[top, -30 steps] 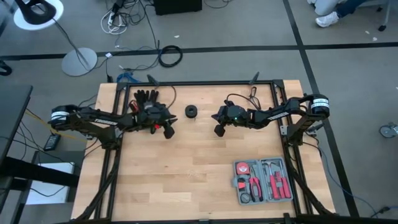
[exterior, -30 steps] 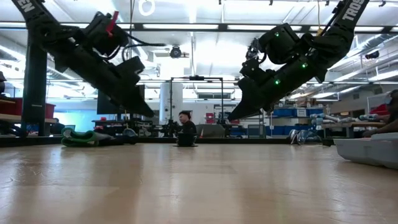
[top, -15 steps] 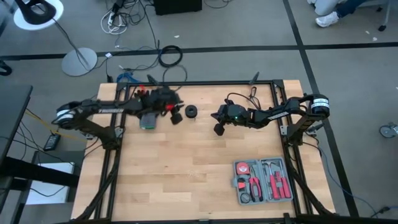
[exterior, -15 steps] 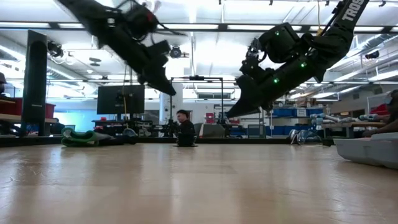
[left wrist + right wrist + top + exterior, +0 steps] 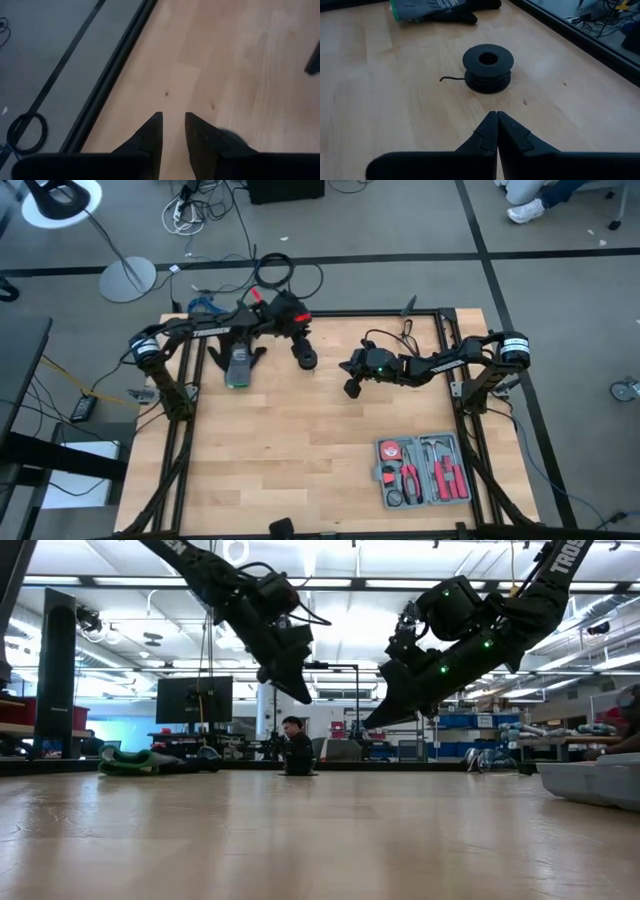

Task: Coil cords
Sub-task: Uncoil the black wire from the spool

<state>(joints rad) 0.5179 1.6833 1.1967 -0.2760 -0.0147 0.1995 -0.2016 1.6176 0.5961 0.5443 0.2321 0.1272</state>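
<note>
In the high view the left end effector (image 5: 303,352) covers most of the cord spool (image 5: 306,360).

Open desk (image 5: 300,450) is being left across the middle and near side. The far strip is being occupied by the spool (image 5: 306,360), the glove (image 5: 238,363) and the left hand (image 5: 300,344); the near right corner, by the tool case (image 5: 423,471).

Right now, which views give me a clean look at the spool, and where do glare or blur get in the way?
Right wrist view: spool sharp and evenly lit, its loose wire end clear, beyond the shut right gripper. High view: spool partly hidden under the left gripper. Low view: backlit by bright ceiling lights, spool a small dark silhouette. Left wrist view: soft, spool mostly hidden behind a finger.
</note>
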